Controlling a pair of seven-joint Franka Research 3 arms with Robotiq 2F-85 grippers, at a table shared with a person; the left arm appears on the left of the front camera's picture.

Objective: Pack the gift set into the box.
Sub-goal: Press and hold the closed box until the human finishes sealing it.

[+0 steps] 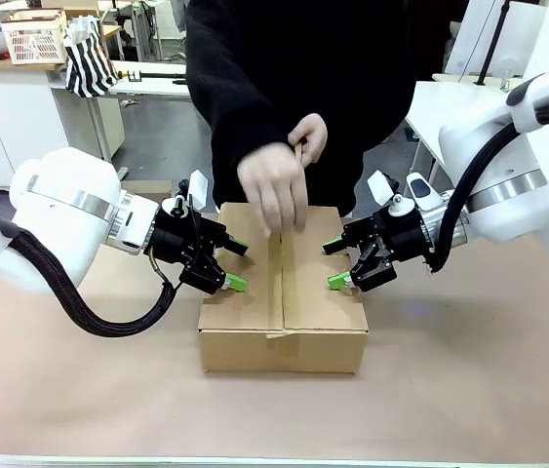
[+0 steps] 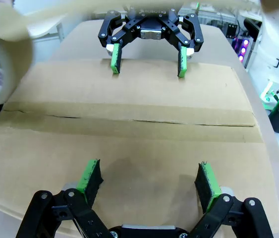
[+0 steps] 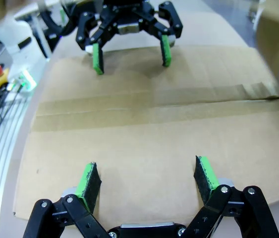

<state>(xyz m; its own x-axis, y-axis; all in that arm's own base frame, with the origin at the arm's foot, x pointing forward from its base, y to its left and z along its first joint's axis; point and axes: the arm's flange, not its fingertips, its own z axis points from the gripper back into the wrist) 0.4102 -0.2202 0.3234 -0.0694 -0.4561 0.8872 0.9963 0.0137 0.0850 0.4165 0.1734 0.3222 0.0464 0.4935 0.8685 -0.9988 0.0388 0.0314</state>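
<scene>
My front camera sits between my arms, facing across the table (image 1: 508, 390) toward the person. Each wrist camera looks close along its own fingers over the box (image 2: 129, 144) top toward the opposite gripper. All three share that box top.

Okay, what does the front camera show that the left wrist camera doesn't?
Front view alone: the person's hand pressing on the top seam, the white arms, and the brown paper-covered table. Left wrist view alone: a blurred roll of beige packing tape close up, tape strip stretched overhead. Both share the plain brown cardboard box with flaps closed, and the open left gripper and right gripper at its top edges.
</scene>
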